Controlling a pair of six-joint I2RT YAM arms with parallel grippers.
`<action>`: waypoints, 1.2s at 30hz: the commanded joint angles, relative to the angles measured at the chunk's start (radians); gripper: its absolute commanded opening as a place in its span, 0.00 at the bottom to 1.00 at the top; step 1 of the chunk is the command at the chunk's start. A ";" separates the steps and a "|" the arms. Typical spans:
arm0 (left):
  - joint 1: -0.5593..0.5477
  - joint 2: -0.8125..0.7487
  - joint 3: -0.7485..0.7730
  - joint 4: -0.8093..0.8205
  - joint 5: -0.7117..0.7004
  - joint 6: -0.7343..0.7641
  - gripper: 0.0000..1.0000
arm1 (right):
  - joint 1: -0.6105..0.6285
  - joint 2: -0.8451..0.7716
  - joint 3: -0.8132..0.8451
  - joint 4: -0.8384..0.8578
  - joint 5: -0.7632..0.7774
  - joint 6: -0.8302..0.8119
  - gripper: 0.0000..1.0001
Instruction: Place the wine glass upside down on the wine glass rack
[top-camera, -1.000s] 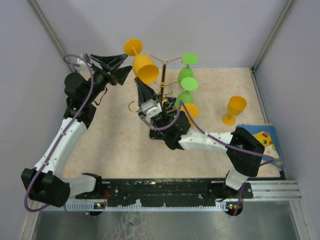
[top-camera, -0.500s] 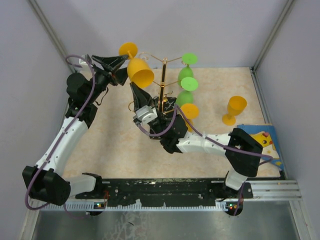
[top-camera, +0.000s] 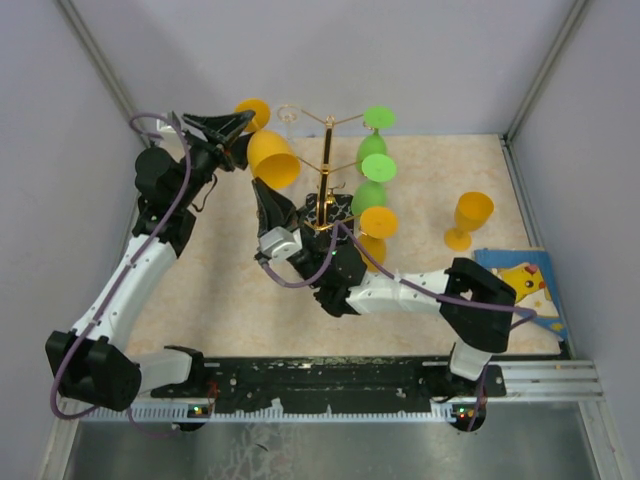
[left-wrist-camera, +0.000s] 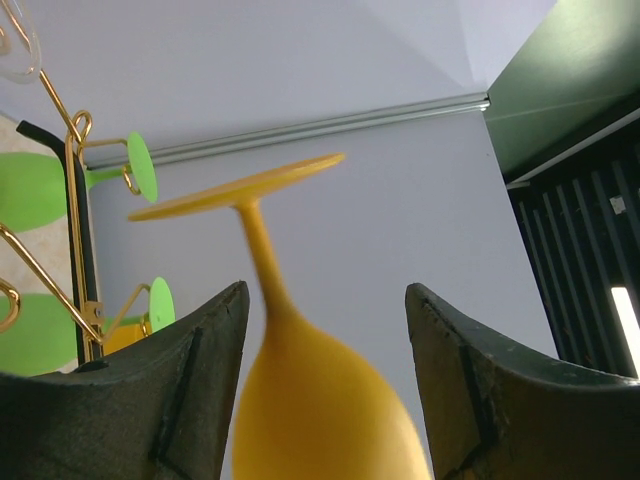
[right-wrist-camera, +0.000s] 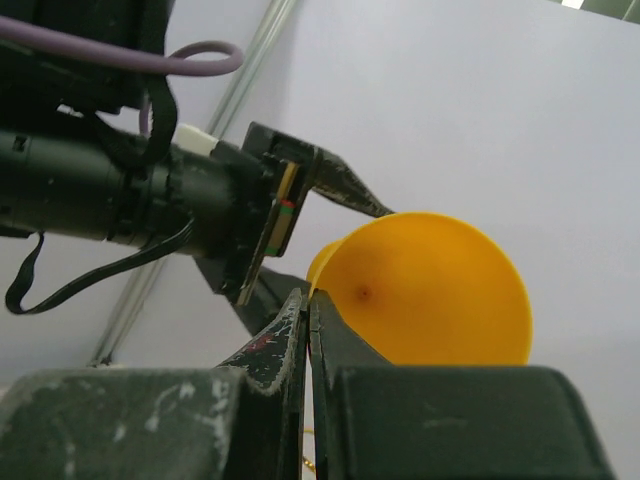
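The left arm (top-camera: 140, 260) is stretched toward the far left corner of the beige, marble-patterned table (top-camera: 220, 290). The left gripper (top-camera: 243, 135) is raised well above the tabletop. Its two black fingers (left-wrist-camera: 200, 380) are set wide apart and not yet closed against the sides of the bowl of the orange wine glass (top-camera: 272, 158). The glass is held in the air and tilted, with its foot turned toward the back wall and its open mouth turned toward the front. It is kept just left of the rack and is not hung on any arm. In the left wrist view the stem is seen rising between the fingers to the flat foot.

Just right of the glass and below it, the right gripper (right-wrist-camera: 307, 310) is pointed up at the bowl's mouth. Its fingers are pressed flat together, and the rim of the glass is caught between them.

The wine glass rack (top-camera: 325, 170) is stood near the middle of the table, its gold pole upright; its lower part is hidden behind the right arm (top-camera: 420, 285).

On the right side of the pole, two green glasses (top-camera: 372, 150) and one orange glass (top-camera: 376, 235) are hung by their feet, bowls downward.

Further right, another orange glass (top-camera: 470, 218) is stood upright on the table, well apart from the rack. A card with a yellow cartoon figure (top-camera: 520, 280) is laid at the table's right edge.
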 joint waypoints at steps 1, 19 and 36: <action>0.003 -0.005 -0.018 0.051 -0.027 0.007 0.70 | 0.025 0.019 0.000 0.067 0.029 -0.039 0.00; 0.003 0.001 -0.031 0.085 -0.005 0.008 0.37 | 0.031 0.072 0.042 0.072 0.060 -0.091 0.00; 0.011 0.069 0.025 0.267 0.022 0.215 0.00 | 0.032 0.009 -0.001 0.042 0.119 -0.061 0.20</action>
